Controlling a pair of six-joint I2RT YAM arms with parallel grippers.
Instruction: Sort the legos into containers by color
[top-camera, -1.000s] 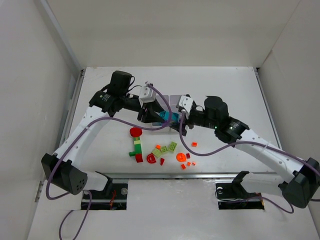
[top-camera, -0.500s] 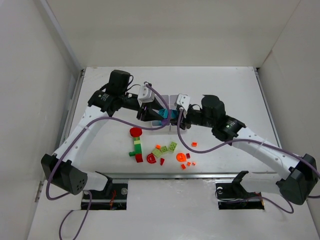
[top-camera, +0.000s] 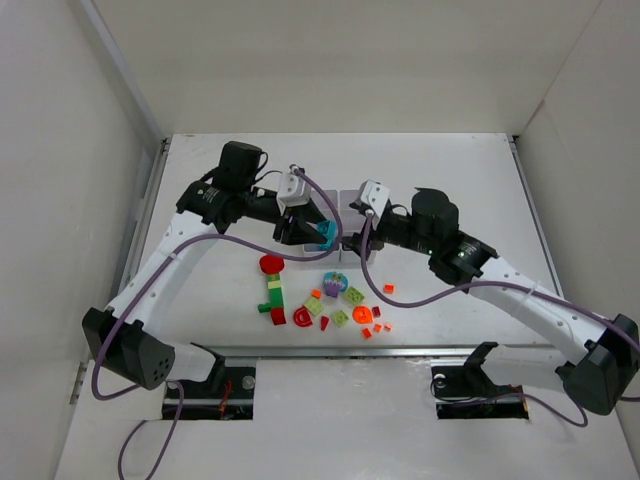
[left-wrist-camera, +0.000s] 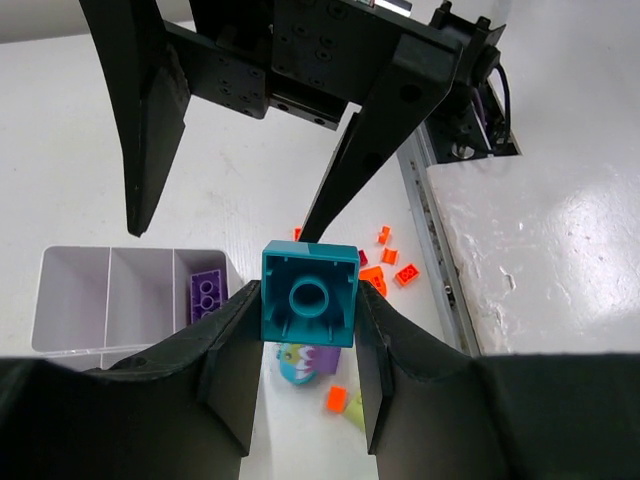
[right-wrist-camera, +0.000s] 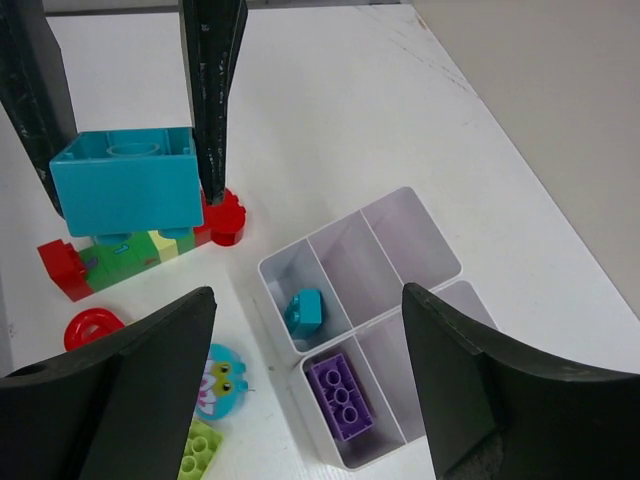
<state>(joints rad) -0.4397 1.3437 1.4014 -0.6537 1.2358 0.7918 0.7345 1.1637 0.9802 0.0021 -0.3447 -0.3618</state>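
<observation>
My left gripper is shut on a square teal lego, held in the air beside the white containers; the same brick shows at upper left in the right wrist view. My right gripper hangs open and empty over the containers. One compartment holds a small teal brick, the one beside it a purple brick. A round teal-and-purple piece with a face lies on the table just in front.
Loose legos lie near the table's front edge: a red disc, a red and green stack, lime bricks, an orange round piece and small orange bits. White walls stand on both sides.
The teal-and-purple face piece now lies on the table by the lime bricks, where none showed before. My right arm shifted only slightly. The left arm has hardly moved.
</observation>
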